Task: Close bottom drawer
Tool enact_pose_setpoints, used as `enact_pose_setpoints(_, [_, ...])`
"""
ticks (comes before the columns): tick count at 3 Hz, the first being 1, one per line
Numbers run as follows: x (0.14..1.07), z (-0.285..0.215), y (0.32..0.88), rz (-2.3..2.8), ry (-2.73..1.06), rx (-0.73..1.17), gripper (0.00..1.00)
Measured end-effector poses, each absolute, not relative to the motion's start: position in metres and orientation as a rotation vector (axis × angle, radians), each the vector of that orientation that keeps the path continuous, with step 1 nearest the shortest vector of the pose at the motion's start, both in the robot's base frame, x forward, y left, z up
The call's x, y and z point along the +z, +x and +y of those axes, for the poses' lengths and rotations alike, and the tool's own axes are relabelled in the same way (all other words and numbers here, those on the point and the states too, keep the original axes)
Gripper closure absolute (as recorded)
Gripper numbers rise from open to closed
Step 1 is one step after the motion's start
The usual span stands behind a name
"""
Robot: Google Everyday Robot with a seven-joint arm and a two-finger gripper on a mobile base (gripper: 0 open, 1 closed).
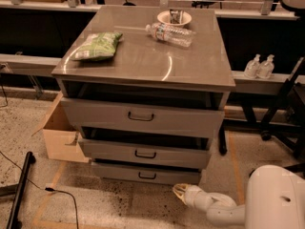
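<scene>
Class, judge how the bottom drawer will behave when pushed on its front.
The bottom drawer probably slides in, being only slightly open. Its flat front looks rigid, unlikely to flex. A push from the gripper, low near its right end, might skew it.

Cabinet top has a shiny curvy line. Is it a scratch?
Camera view: likely glare, light bouncing off the smooth cabinet top; dark shadow sits above the bottom drawer; the gripper is low near the floor by that drawer.

A cardboard box [58,140] stands on the speckled floor [119,208].
</scene>
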State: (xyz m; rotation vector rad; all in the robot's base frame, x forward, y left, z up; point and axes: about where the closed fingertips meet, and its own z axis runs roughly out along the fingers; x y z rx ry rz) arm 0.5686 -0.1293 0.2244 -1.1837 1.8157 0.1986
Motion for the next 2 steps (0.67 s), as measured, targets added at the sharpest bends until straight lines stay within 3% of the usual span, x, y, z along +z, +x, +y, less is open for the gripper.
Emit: enact_pose_setpoints(2, [0.305, -0.150, 0.455, 1.710, -1.316, 0.497, 1.00])
